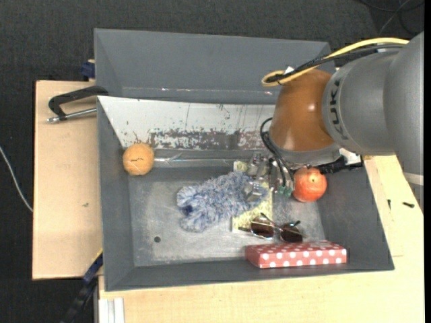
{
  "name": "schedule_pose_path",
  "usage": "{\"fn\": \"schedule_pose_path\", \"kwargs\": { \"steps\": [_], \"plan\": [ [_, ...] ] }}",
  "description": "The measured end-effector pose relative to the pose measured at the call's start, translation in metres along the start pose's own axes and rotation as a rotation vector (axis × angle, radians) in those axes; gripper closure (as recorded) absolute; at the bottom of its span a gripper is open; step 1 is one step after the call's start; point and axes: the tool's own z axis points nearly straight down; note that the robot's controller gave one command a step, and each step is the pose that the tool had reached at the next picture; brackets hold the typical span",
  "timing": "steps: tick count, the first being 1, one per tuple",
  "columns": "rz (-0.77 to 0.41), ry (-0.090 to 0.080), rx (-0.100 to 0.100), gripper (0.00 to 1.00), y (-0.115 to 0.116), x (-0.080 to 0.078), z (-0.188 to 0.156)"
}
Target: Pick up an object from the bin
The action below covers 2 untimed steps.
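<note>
My gripper (258,178) reaches down into the middle of the bin from under the orange cover. Its metal tip sits at the right end of a fluffy blue-and-white cloth (205,201), touching or just above it. A red apple (310,185) lies just to the right of the gripper, against the right wall. A yellowish card or packet (250,217) lies below the gripper, partly under a pair of dark sunglasses (276,231).
An orange ball (138,159) rests in the far left corner. A red box with white dots (295,255) lies along the near wall. The arm and its orange cover overhang the bin's right rear.
</note>
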Motion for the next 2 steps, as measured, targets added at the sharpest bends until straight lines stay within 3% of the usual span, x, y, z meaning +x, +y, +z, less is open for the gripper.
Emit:
{"fn": "schedule_pose_path", "kwargs": {
  "steps": [1,2],
  "plan": [
    [0.073,-0.004,0.000,1.00,-0.0025,0.0082,-0.1172],
    [0.073,-0.004,0.000,1.00,-0.0025,0.0082,-0.1172]
  ]
}}
